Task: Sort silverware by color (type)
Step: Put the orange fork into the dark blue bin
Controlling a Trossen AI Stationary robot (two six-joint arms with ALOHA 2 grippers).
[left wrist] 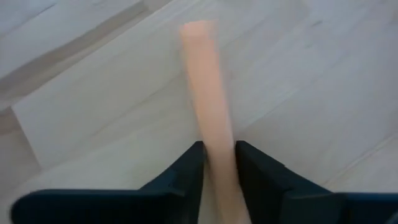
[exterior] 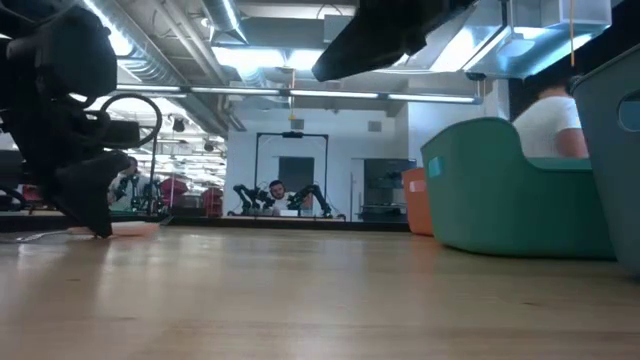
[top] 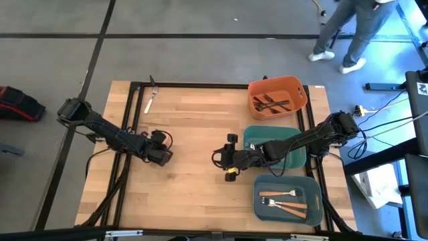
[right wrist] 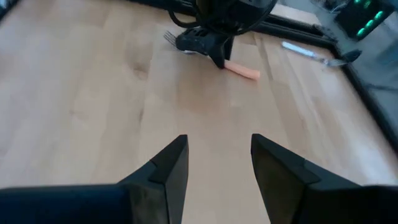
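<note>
My left gripper (top: 160, 155) is low over the left middle of the table and is shut on a fork with an orange-tan handle (left wrist: 208, 99). The right wrist view shows that fork's silver tines (right wrist: 169, 37) sticking out on one side of the gripper and the handle (right wrist: 244, 71) on the other. My right gripper (right wrist: 214, 165) is open and holds nothing; it hovers over bare wood at the table's middle (top: 229, 162). A pale fork (top: 150, 98) lies flat by the far left edge. My left gripper pinches the fork's orange-tan handle (left wrist: 219, 163) between its two fingers, one on each side. The fingers come slanting down from the table's left. The handle's free end (exterior: 135, 228) lies at table level, and the fork sits nearly flat.
An orange bin (top: 277, 98) at the far right holds dark forks. A teal bin (top: 254, 137) sits under my right arm. A second teal bin (top: 287, 198) at the near right holds orange-handled forks. A person walks beyond the far right corner.
</note>
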